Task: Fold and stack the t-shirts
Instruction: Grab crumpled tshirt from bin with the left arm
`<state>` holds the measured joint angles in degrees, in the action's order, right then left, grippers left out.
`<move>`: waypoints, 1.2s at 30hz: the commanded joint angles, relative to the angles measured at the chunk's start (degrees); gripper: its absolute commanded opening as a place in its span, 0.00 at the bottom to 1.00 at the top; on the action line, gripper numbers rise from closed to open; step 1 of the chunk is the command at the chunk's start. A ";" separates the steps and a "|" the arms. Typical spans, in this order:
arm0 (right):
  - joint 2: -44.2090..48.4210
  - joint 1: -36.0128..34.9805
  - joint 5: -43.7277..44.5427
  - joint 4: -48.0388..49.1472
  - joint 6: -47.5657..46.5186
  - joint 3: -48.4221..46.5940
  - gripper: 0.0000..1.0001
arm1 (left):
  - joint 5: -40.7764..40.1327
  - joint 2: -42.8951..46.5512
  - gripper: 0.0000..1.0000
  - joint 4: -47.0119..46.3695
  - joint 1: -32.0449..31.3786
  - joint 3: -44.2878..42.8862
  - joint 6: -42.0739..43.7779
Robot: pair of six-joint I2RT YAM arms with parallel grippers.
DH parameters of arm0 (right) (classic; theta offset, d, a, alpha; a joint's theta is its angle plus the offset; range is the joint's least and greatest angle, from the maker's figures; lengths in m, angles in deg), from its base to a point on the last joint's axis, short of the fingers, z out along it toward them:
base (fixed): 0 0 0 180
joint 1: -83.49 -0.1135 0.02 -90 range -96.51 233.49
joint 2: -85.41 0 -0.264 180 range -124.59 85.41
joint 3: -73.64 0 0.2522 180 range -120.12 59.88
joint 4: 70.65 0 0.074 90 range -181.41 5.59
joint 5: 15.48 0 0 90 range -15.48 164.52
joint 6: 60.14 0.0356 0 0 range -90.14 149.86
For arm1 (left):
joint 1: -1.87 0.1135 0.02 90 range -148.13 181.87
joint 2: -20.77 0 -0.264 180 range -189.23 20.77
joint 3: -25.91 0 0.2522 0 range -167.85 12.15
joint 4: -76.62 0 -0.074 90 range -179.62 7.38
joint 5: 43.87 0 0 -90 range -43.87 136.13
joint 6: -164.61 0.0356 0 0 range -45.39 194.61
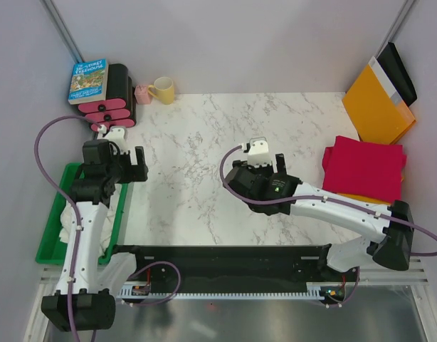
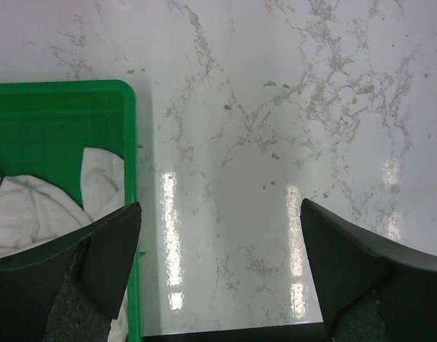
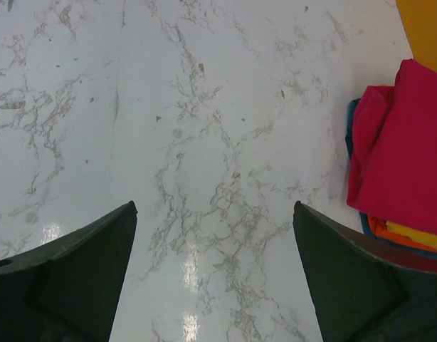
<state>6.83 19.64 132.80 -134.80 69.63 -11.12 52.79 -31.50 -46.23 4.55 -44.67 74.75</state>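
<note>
White t-shirt (image 2: pixel 33 206) lies crumpled in green bin (image 2: pixel 69 107), under and left of left fingers (image 1: pixel 139 164); these spread wide, empty. Folded stack (image 3: pixel 407 142), crimson on top, orange and blue beneath, sits on desk (image 3: pixel 204 142) right of right fingers (image 1: pixel 270 158), also wide apart, holding nothing.

The tray (image 1: pixel 50 246) sits at the left edge of the counter (image 1: pixel 197 142), with the loose t-shirt (image 2: pixel 33 206) inside it. The stack of folded t-shirts (image 1: pixel 364 167) lies at the right edge, and the envelope (image 1: pixel 378 107) is behind it, toward the far right corner. The book (image 1: pixel 88 80) stands at the far left corner, with the mug (image 1: pixel 163 90) to its right. The left tool (image 2: pixel 218 214) hangs beside the tray's right rim. The right tool (image 3: pixel 215 210) hangs over mid-counter, left of the stack.
</note>
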 commanded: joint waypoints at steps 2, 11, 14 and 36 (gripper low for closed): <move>-0.78 -0.04 1.57 1.87 -1.36 -2.04 0.98 | -7.87 2.09 1.00 -1.73 6.01 0.39 4.86; 7.21 0.57 0.34 3.46 -1.01 4.11 0.98 | 11.53 -14.95 0.90 2.30 52.21 -6.55 12.33; 8.10 0.75 0.08 3.55 -0.66 5.61 0.98 | 14.17 -16.90 0.87 2.04 56.81 -6.20 16.37; 2.74 0.66 -3.96 2.67 3.21 4.38 0.98 | 5.65 -24.54 0.50 -11.58 57.09 11.82 25.70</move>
<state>8.64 20.30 128.89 -131.94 70.83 -5.92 60.59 -54.14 -52.87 61.40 -33.63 97.18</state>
